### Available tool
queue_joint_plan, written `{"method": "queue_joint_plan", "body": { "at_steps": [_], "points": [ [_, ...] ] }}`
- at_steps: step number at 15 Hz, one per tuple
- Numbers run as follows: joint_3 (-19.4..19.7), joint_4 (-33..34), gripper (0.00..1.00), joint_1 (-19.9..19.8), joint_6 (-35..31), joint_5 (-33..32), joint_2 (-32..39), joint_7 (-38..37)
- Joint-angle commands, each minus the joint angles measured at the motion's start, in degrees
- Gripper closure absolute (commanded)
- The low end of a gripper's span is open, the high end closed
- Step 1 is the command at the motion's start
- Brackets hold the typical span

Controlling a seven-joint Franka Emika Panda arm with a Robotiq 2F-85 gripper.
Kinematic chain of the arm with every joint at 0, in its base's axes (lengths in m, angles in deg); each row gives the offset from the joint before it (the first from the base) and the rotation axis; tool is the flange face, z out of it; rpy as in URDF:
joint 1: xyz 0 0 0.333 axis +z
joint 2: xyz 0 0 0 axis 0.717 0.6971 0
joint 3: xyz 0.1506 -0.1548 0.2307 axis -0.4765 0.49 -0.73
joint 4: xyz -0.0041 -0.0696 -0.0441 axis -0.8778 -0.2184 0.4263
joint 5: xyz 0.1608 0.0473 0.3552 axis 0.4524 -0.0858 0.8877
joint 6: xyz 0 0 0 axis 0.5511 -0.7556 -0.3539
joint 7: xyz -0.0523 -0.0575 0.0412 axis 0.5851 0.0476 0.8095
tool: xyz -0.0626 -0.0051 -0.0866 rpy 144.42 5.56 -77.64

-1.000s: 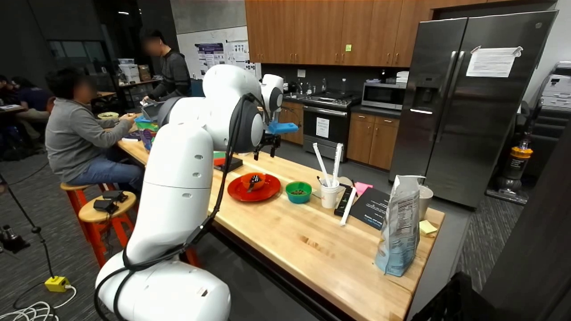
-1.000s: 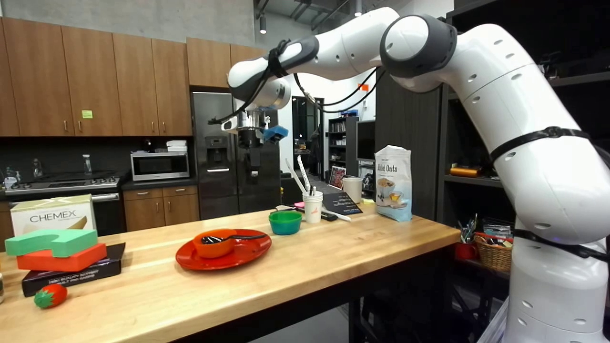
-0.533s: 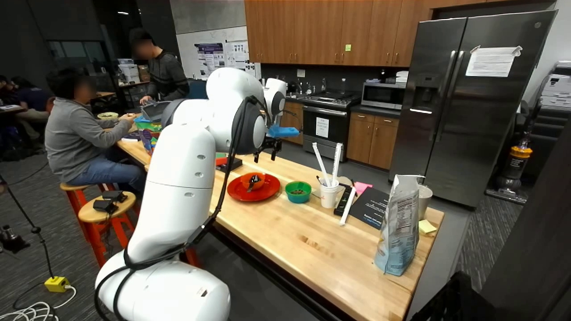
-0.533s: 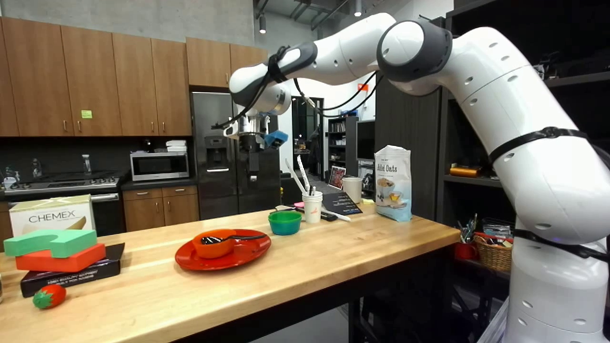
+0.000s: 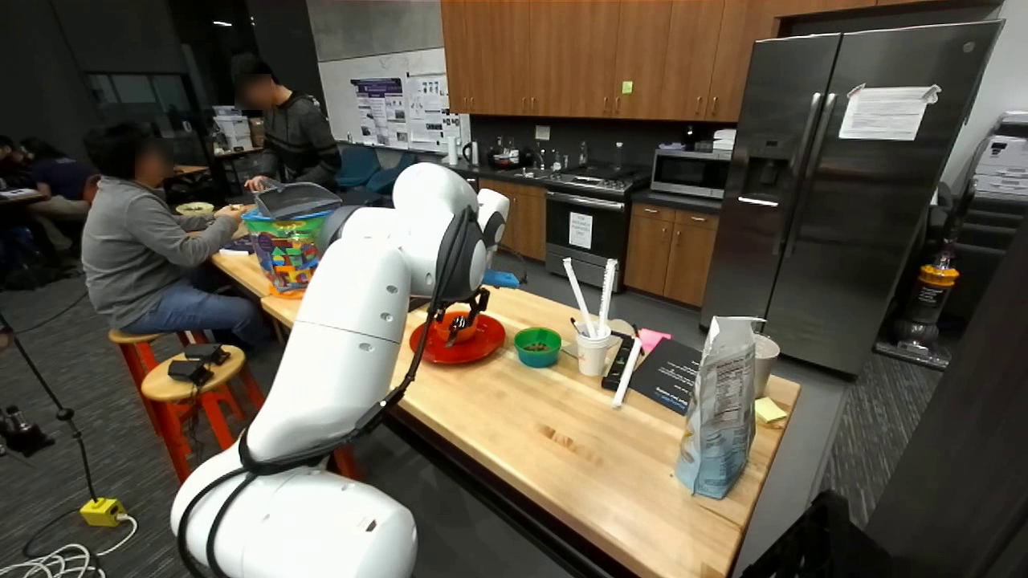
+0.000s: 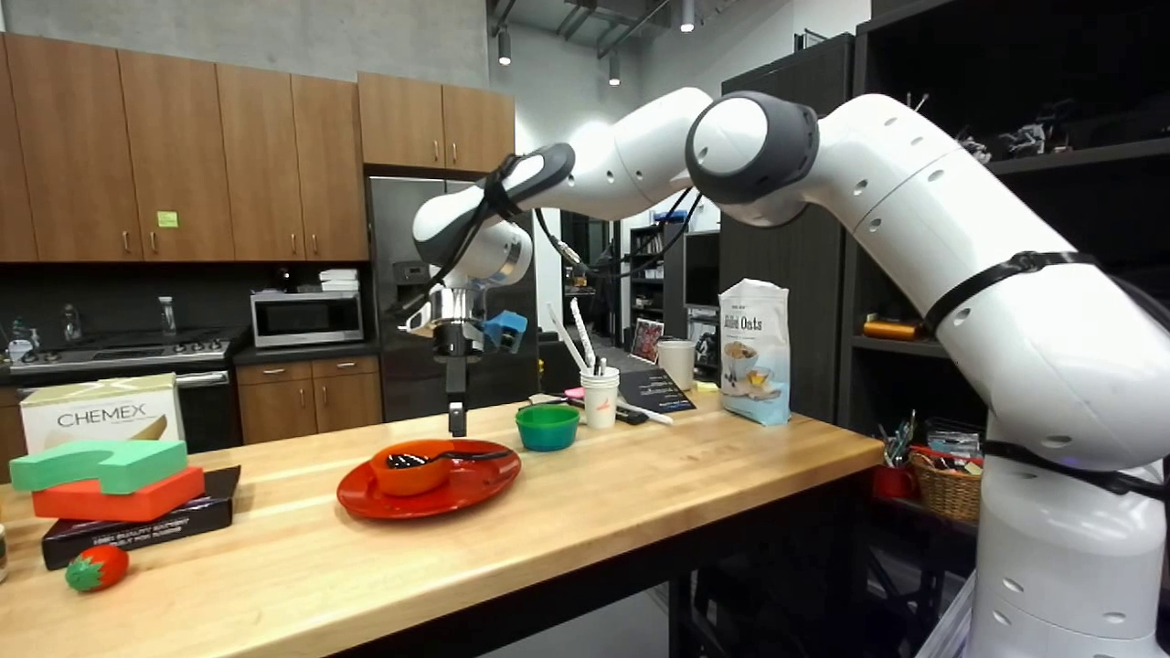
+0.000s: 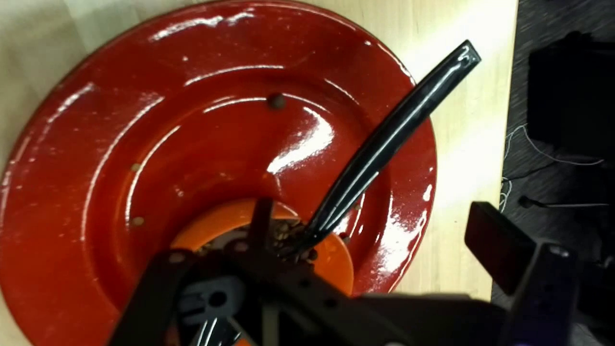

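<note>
My gripper is open and empty, its two fingers wide apart in the wrist view. It hangs pointing down, low above the orange bowl, which stands on a glossy red plate. A black utensil rests in the bowl, its handle leaning out over the plate rim. The handle shows between the fingers and beyond them. Brown bits lie in the bowl and a few on the plate. In both exterior views the gripper is at the plate. Part of the bowl is hidden by the finger.
A green and teal bowl stands beside the plate. A white cup with straws, an oats bag and a dark sheet lie farther along. Foam blocks, a toy strawberry and a Chemex box are opposite. People sit and stand nearby.
The arm has come down, lowering the open gripper from high above the table to just over the plate and bowl. The plate, bowl and utensil have not moved.
</note>
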Motion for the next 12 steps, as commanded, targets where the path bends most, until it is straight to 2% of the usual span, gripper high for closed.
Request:
{"method": "queue_joint_plan", "body": {
  "at_steps": [1, 7, 12],
  "points": [
    [-0.51, 4.02, 0.00, 0.44, 5.28, 0.45, 2.33, -4.31],
    [-0.77, 7.66, 0.00, 0.56, 14.61, 0.65, 2.91, -9.39],
    [-0.72, 6.80, 0.00, 0.54, 16.19, 1.10, 0.96, -13.61]
  ]
}}
